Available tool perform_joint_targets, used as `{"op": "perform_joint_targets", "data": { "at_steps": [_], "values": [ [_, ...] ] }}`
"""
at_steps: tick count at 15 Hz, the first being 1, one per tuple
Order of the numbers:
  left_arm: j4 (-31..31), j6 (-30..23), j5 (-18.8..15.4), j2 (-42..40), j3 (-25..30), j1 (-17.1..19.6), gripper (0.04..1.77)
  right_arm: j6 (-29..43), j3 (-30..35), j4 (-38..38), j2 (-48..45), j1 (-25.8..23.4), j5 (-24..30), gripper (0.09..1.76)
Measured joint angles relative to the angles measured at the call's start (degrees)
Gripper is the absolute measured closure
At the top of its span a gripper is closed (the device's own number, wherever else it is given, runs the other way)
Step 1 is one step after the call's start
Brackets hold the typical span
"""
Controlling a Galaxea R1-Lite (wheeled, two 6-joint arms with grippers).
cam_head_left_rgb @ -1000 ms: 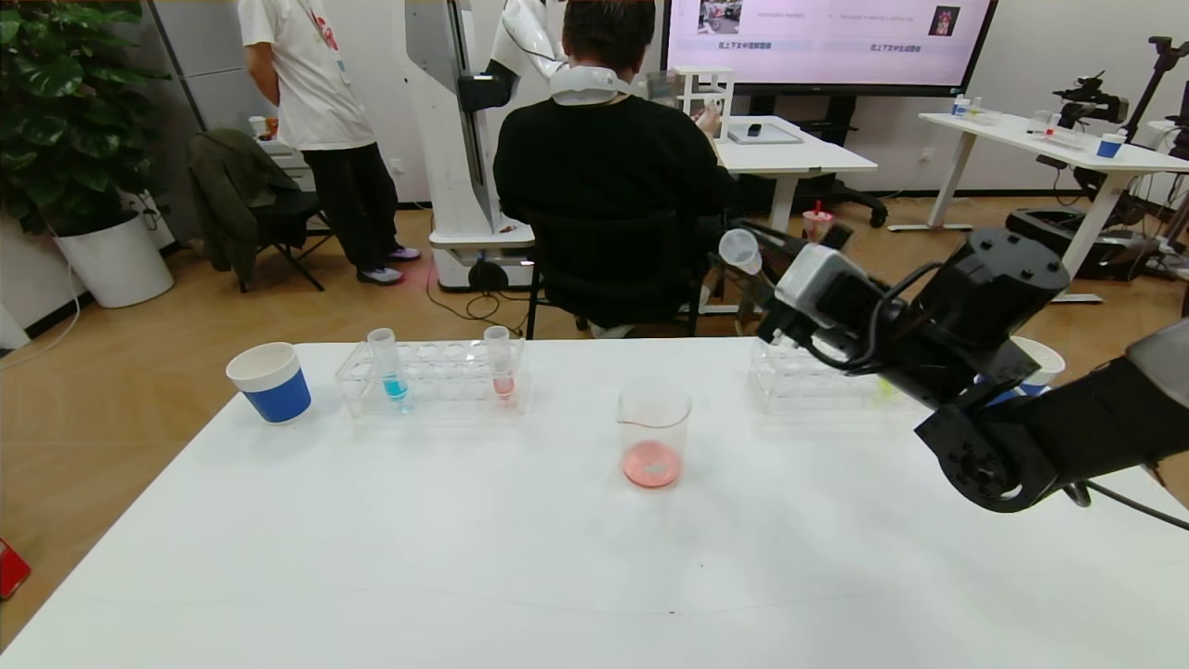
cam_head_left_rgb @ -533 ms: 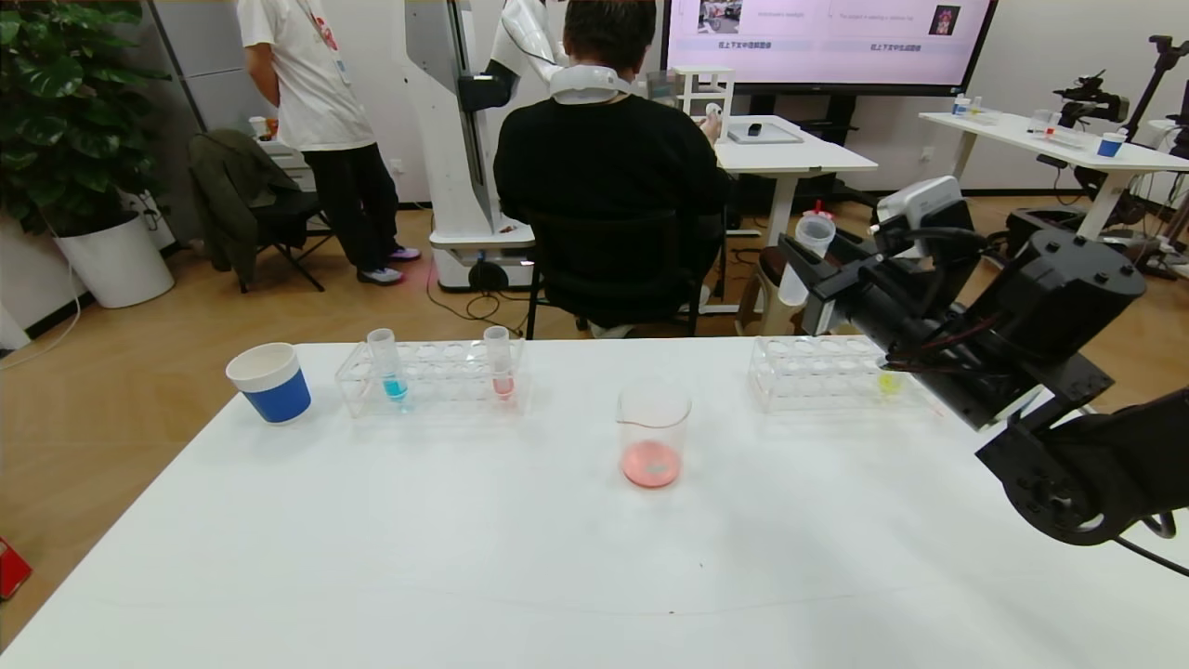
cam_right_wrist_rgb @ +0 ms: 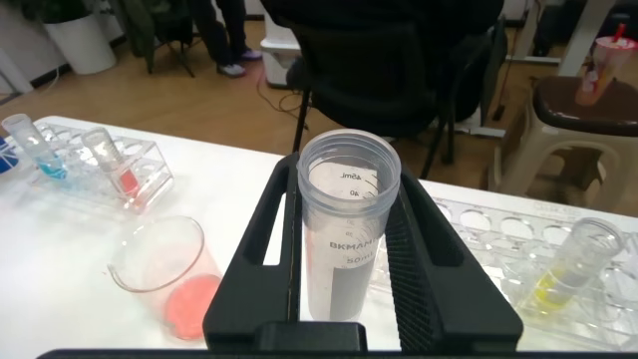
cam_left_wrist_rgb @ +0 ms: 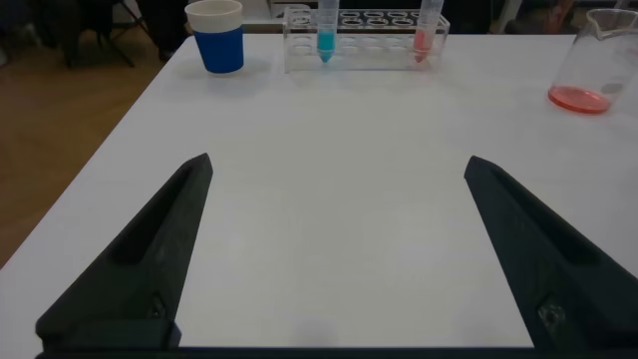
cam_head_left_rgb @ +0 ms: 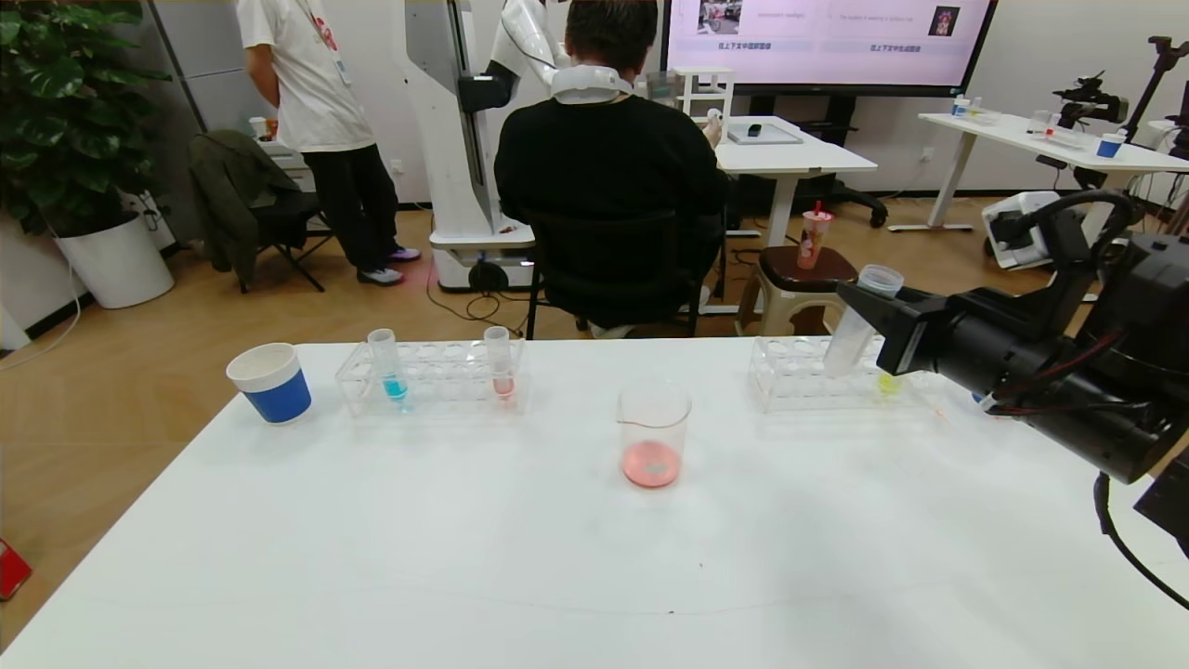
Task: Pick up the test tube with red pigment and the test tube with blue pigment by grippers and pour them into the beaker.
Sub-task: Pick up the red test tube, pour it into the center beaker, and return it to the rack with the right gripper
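My right gripper [cam_head_left_rgb: 860, 312] is shut on an empty clear test tube [cam_head_left_rgb: 850, 327], held nearly upright, mouth up, just above the right rack [cam_head_left_rgb: 797, 379]. In the right wrist view the tube [cam_right_wrist_rgb: 344, 239] sits between the black fingers [cam_right_wrist_rgb: 254, 259] with no liquid inside. The beaker [cam_head_left_rgb: 654, 432] stands mid-table with a shallow layer of red liquid. The test tube with blue pigment [cam_head_left_rgb: 388, 367] stands in the left rack [cam_head_left_rgb: 437, 379]. My left gripper [cam_left_wrist_rgb: 337, 165] hovers open over bare table near the front, far from both; the head view does not show it.
A pinkish-red tube [cam_head_left_rgb: 501, 364] stands in the left rack. A yellow-green tube [cam_head_left_rgb: 889, 383] sits in the right rack beside my right gripper. A blue paper cup [cam_head_left_rgb: 270, 382] stands at the far left. A seated person and other tables lie beyond the far edge.
My right arm has swung right and down, away from the beaker. The empty tube has turned from tipped sideways to nearly upright over the right rack. The left gripper has stayed put.
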Motion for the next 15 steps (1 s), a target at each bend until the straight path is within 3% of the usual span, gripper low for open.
{"op": "perform_joint_targets", "data": {
  "at_steps": [3,6,10,15],
  "values": [
    [0.0,0.0,0.02,0.0,0.0,0.0,0.04,-0.35,0.57,0.06,-1.41,-3.56,0.13,1.33],
    [0.0,0.0,-0.01,0.0,0.0,0.0,0.04,-2.67,-1.08,1.46,-1.33,-12.13,0.27,1.33],
    [0.0,0.0,0.02,0.0,0.0,-0.02,0.04,-3.74,-10.31,6.97,2.86,-26.88,0.35,1.33],
    [0.0,0.01,0.0,0.0,0.0,0.0,0.04,-3.89,-21.57,8.35,13.78,-37.56,0.72,1.33]
  ]
}}
